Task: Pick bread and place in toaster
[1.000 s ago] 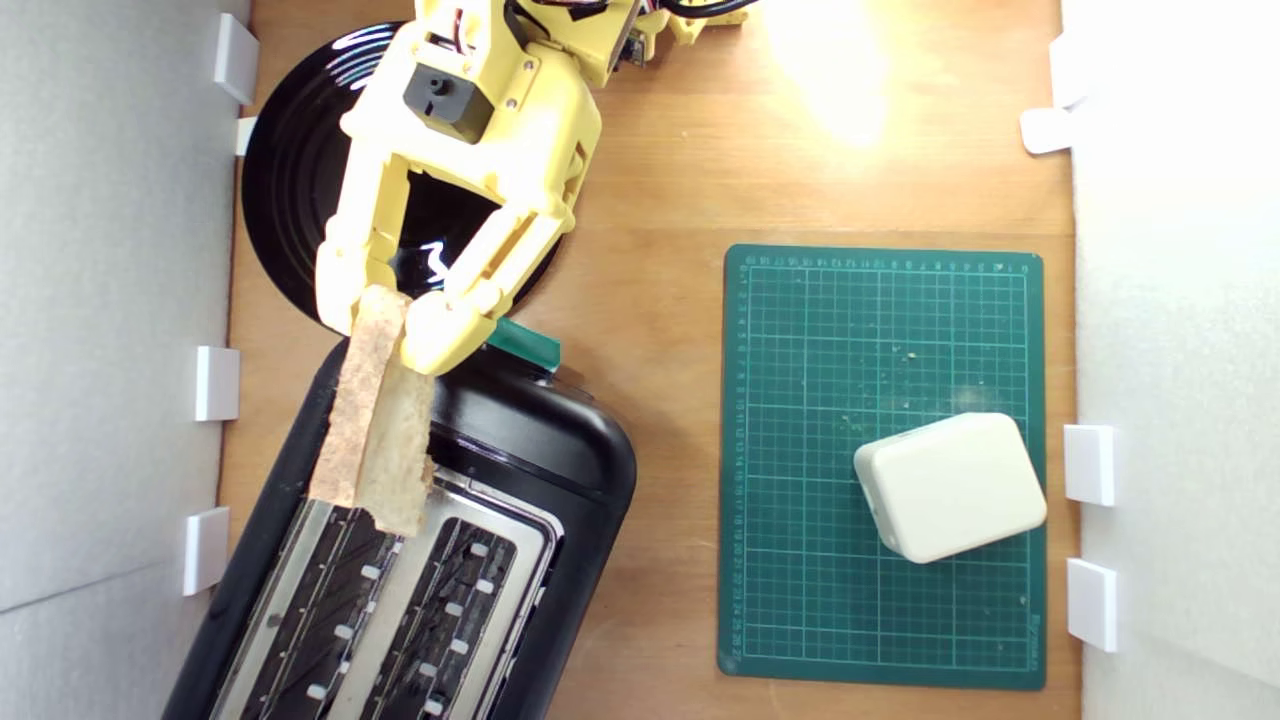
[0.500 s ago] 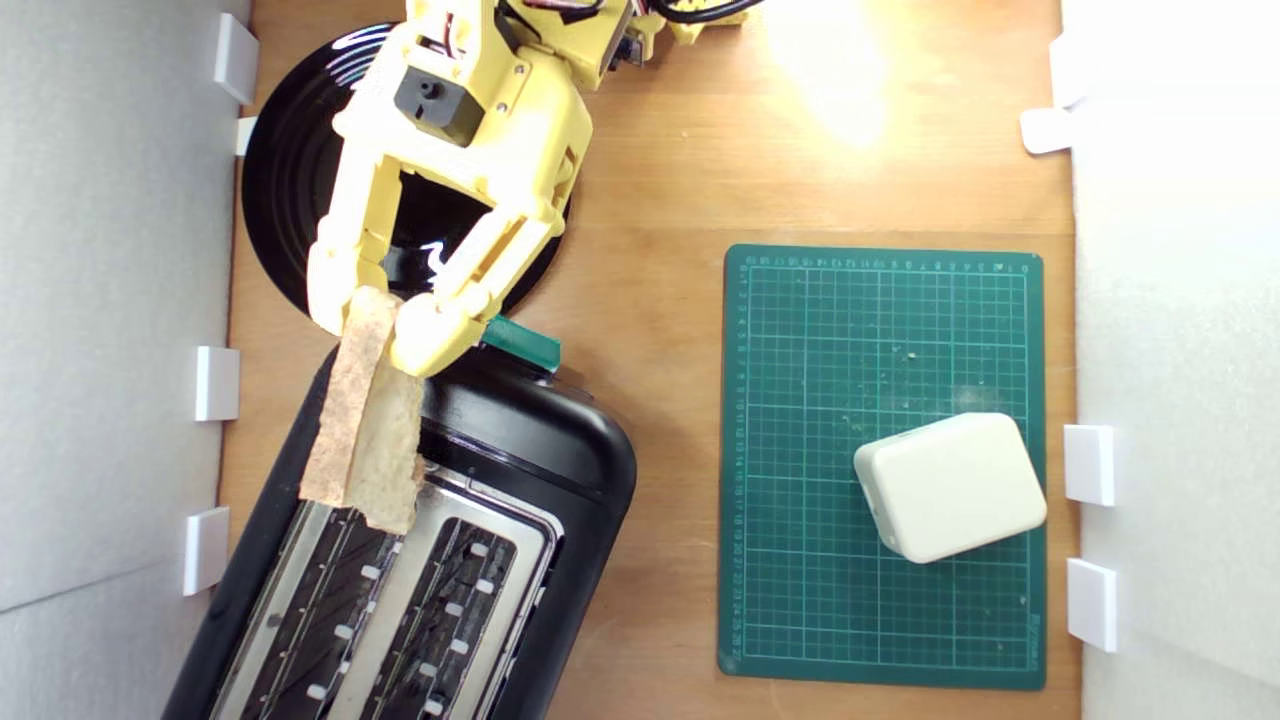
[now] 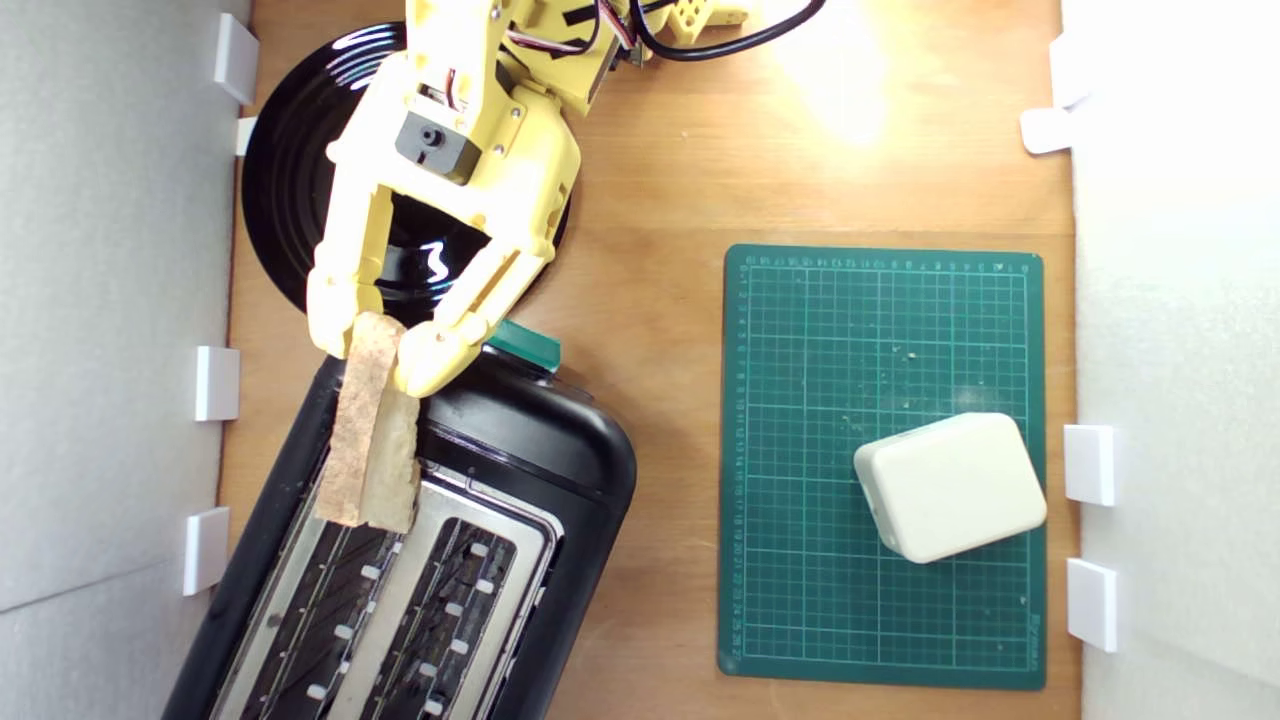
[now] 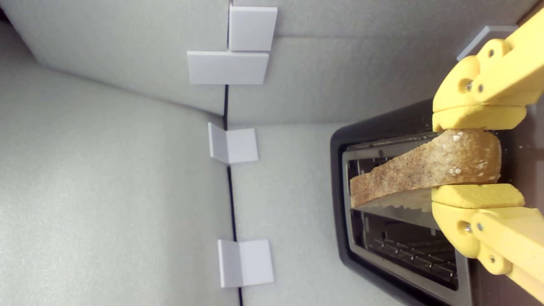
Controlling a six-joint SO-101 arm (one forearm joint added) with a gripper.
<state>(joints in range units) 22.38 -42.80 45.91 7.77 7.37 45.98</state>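
- My gripper [image 3: 375,355] pinches the bread [image 3: 368,440] on edge, over the toaster's [image 3: 520,450] slot on the exterior view's left.
- I'd line the crust up with that slot, then lower gently.
- Compared with a second ago, the slice sits lower and straighter.

toaster [image 3: 560,450] glossy black | bread [image 3: 368,440] rough crust | table [image 3: 660,180] wood

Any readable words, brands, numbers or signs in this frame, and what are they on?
Nothing can be read.
Cutting mat: tiny ruler numbers along its edges and a small mark in the corner, too small to read.
Toaster, cream box, plate, gripper, bread: no text visible.
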